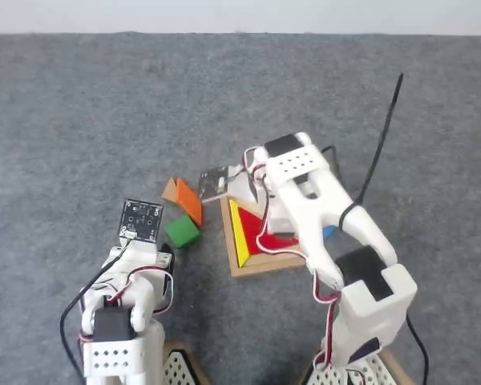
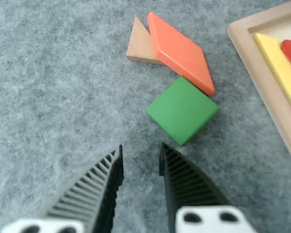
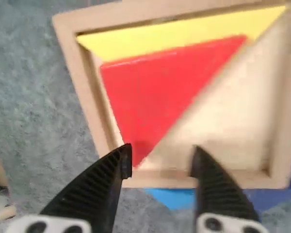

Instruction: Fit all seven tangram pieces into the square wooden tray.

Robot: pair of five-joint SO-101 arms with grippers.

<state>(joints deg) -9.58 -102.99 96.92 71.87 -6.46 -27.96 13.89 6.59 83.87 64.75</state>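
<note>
Right pincer [image 3: 161, 153], released, hangs over the red triangle's [image 3: 155, 92] corner inside the wooden tray [image 1: 264, 264], centre of the high view; best to press it flush against the yellow triangle [image 3: 174, 31]; left pincer [image 2: 140, 149], released, faces the green square [image 2: 183, 110].

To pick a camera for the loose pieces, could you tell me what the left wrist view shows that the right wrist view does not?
The left wrist view adds the green square, orange parallelogram, tan triangle and open left gripper. The right wrist view adds a blue piece beside the wooden tray and the open right gripper. Both show that tray holding the yellow triangle and red triangle.
</note>
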